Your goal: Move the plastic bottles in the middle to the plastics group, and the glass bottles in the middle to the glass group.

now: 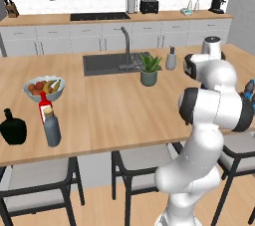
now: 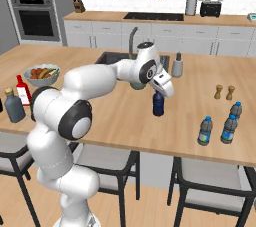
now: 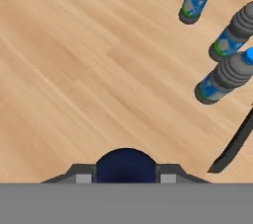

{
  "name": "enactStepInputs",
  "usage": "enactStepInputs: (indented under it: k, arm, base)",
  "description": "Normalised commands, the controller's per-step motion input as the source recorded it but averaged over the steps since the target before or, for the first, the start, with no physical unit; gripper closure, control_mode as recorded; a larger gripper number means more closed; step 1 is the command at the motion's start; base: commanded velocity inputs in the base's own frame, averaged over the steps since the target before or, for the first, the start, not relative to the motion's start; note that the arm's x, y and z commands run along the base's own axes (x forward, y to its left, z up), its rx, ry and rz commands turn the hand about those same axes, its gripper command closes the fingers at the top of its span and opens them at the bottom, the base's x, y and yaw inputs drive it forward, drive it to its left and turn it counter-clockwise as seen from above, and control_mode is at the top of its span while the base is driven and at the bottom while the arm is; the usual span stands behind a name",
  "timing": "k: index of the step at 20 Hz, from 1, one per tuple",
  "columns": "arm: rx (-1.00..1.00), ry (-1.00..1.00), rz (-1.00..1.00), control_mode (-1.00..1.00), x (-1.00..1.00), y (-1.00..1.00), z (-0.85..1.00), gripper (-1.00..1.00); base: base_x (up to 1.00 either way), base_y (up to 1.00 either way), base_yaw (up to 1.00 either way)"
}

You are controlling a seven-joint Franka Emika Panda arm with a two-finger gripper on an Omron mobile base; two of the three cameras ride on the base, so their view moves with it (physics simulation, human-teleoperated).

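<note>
Bottle, the navy one [image 2: 158, 104], stands mid-worktop [image 2: 125, 116] with your claw [image 2: 161, 91] closed round its top. Light, stiff, slippery plastic, I'd judge; keep hold near the cap, upright, heading for the water bottles [image 2: 221, 125].

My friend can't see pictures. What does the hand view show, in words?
A dark navy bottle sits clamped between the gripper at the bottom, seen from above. Beyond it spreads a wooden counter, with three clear-blue water bottles standing at the upper right.

Three clear-blue water bottles [image 2: 205, 131] [image 2: 229, 129] [image 2: 236, 110], one navy bottle [image 2: 158, 103]. One grey corked bottle [image 1: 52, 128], one red bottle [image 1: 44, 105], one black bottle [image 1: 13, 129].
</note>
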Motion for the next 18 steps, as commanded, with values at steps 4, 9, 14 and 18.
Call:
enactStepInputs:
  k: [4, 9, 14, 18]
  arm:
    - [0.0, 0.0, -0.25, -1.0, 0.0, -0.91, 0.0, 1.0]
    - [0.01, 0.0, -0.16, -1.0, 0.0, -0.68, 0.0, 1.0]
    - [0.03, 0.02, -0.1, -1.0, 0.0, -0.53, -0.08, 1.0]
    - [0.04, 0.06, -0.08, -1.0, 0.0, -0.48, -0.06, 1.0]
  base:
    - [0.0, 0.0, 0.0]
    - [0.0, 0.0, 0.0]
    - [0.0, 0.0, 0.0]
    - [0.0, 0.0, 0.0]
